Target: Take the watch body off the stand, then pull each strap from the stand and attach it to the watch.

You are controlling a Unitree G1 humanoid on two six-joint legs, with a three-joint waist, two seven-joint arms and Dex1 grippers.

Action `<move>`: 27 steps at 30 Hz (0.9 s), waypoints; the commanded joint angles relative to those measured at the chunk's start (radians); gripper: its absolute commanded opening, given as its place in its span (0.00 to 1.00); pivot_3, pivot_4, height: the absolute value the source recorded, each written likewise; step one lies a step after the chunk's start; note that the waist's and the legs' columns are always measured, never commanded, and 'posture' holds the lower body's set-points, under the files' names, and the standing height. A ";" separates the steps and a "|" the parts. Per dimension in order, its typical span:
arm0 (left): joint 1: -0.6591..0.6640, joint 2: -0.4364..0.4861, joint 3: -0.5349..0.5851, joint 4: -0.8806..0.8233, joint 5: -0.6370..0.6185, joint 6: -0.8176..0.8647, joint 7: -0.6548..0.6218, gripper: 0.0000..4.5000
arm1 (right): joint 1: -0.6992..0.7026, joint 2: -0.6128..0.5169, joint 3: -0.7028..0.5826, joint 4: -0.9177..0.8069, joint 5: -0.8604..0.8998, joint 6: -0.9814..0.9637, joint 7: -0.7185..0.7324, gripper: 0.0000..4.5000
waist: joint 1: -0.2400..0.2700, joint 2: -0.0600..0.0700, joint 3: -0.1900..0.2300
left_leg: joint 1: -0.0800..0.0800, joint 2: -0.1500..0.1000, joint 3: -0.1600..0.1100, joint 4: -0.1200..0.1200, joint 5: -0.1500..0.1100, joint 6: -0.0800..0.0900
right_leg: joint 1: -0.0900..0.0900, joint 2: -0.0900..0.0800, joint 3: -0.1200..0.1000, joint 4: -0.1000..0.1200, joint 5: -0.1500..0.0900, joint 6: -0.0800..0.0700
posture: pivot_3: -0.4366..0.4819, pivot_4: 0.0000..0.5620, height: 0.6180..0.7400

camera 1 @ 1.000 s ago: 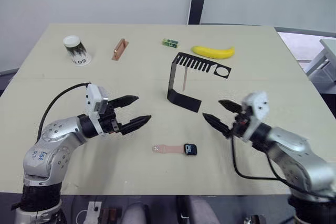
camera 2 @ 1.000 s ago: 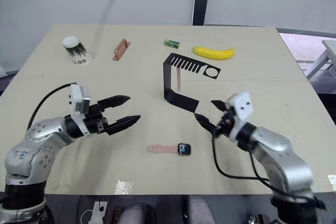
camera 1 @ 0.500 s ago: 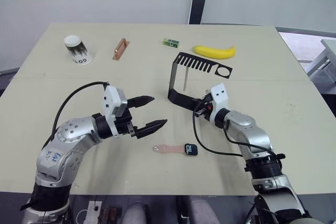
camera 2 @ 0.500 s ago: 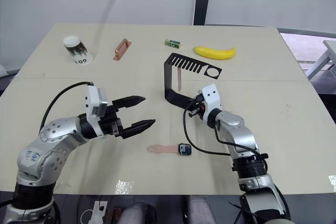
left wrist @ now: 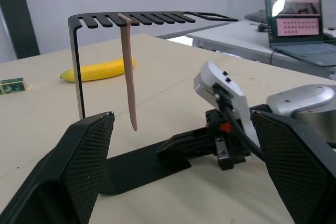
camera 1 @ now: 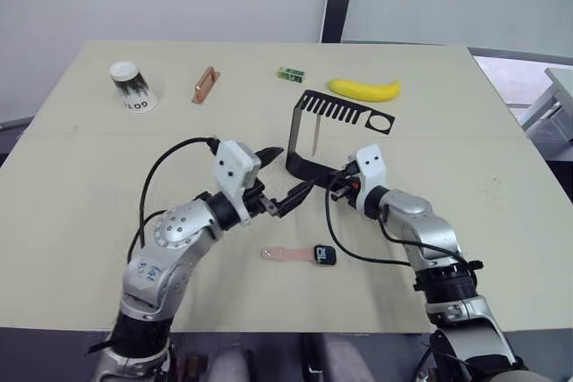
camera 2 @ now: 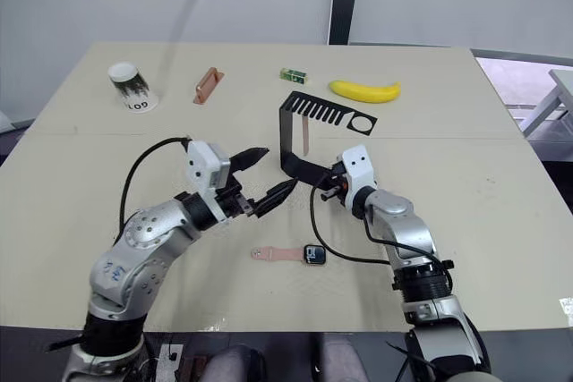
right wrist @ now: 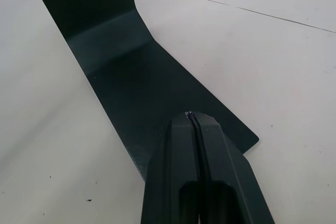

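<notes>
The black stand sits mid-table with one pinkish strap hanging from a comb slot of its top plate. In the left wrist view that strap hangs straight down between my left fingers. My left gripper is open just left of the stand's upright. My right gripper is shut, its tip resting on the stand's flat foot. The watch body lies flat on the table nearer to me, with the other strap joined to its left side.
Along the far side of the table stand a paper cup, a copper-brown block, a small green box and a banana. The left wrist view shows a laptop on another table behind.
My left arm has swung right, bringing its open gripper up to the stand. My right gripper shut and moved onto the stand's foot, where it has stayed for the last half second.
</notes>
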 commanded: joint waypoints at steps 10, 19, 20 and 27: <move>-0.061 -0.151 -0.112 0.214 0.225 -0.165 0.133 0.61 | 0.078 -0.012 0.027 -0.053 -0.021 0.066 -0.007 0.00 | 0.002 0.000 -0.001 | 0.000 0.000 0.000 0.000 0.000 0.000 | 0.000 0.000 0.000 0.000 0.000 0.000 | 0.48 0.27 1.00; -0.143 -0.239 -0.127 0.392 0.312 -0.283 0.167 0.61 | 0.093 -0.010 0.026 -0.092 -0.021 0.091 -0.011 0.00 | 0.007 0.000 -0.001 | 0.000 0.000 0.000 0.000 0.000 0.000 | 0.000 0.000 0.000 -0.001 0.000 0.000 | 0.48 0.27 1.00; -0.152 -0.250 -0.127 0.411 0.318 -0.290 0.171 0.61 | 0.095 -0.009 0.026 -0.095 -0.021 0.093 -0.011 0.00 | 0.007 0.000 -0.001 | 0.000 0.000 0.000 0.000 0.000 0.000 | 0.000 0.000 0.000 -0.001 0.000 0.000 | 0.48 0.27 1.00; -0.199 -0.311 -0.121 0.525 0.366 -0.332 0.227 0.61 | 0.097 0.002 0.035 -0.088 -0.025 0.092 -0.013 0.00 | 0.007 0.000 -0.001 | 0.000 0.000 0.001 0.000 0.000 0.000 | 0.000 0.000 0.000 -0.001 0.000 0.000 | 0.48 0.27 1.00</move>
